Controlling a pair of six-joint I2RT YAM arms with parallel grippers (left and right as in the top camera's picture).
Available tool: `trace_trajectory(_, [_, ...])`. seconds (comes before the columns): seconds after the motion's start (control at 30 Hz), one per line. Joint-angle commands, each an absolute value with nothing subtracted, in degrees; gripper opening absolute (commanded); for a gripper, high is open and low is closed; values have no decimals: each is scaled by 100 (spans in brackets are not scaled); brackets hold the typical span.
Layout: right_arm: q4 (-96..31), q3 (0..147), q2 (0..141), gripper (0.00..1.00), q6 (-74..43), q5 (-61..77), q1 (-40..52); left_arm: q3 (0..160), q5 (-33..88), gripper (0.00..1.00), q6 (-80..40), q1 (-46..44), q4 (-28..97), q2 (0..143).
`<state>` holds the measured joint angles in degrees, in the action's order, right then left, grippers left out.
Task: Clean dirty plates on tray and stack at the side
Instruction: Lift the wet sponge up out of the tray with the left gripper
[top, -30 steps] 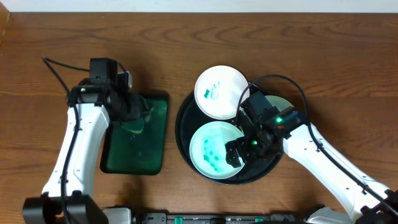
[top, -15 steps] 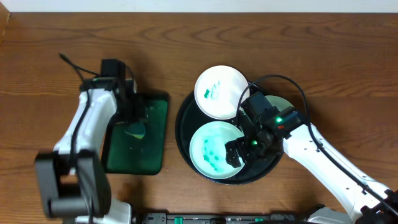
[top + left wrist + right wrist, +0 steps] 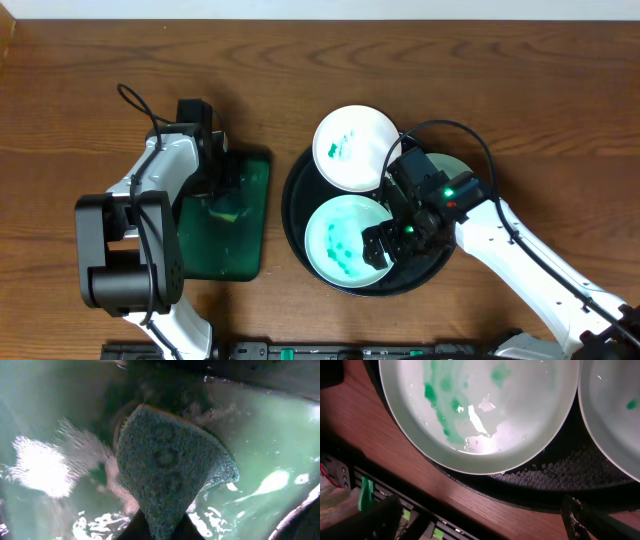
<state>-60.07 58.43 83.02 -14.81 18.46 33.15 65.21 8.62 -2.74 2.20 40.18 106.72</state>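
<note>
While our right gripper (image 3: 385,245) hangs wide open over the nearest plate (image 3: 338,240) on the black tray (image 3: 294,200), our left gripper (image 3: 222,190) is clamped on a sponge (image 3: 170,470) in the green tray (image 3: 215,262). Farther back we see a second plate (image 3: 355,150) and a third plate (image 3: 458,166).

Plates (image 3: 352,148), perhaps three, on tray (image 3: 297,197)

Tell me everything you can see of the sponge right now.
The sponge is a dark blue-green pad with a coarse, scouring texture; overhead, a yellowish side shows. It looks wet and is pinched into a fold by the left gripper, jaws shut on one end. It hangs low in the green rectangular tray, over shiny liquid; whether it touches the tray floor is unclear.
</note>
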Motion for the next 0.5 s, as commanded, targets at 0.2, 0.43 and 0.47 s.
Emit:
trace_trajectory(0.2, [-6029, 5828, 8276, 99, -1409, 1900, 3347, 6458, 814, 7, -202, 45, 4331, 9719])
trace_trajectory(0.43, [-6027, 5828, 8276, 99, -1409, 1918, 3347, 6455, 600, 7, -263, -399, 4582, 8134])
trace_trajectory(0.47, [-6027, 5828, 8276, 99, -1409, 1918, 3347, 6455, 397, 7, -261, -484, 4580, 7887])
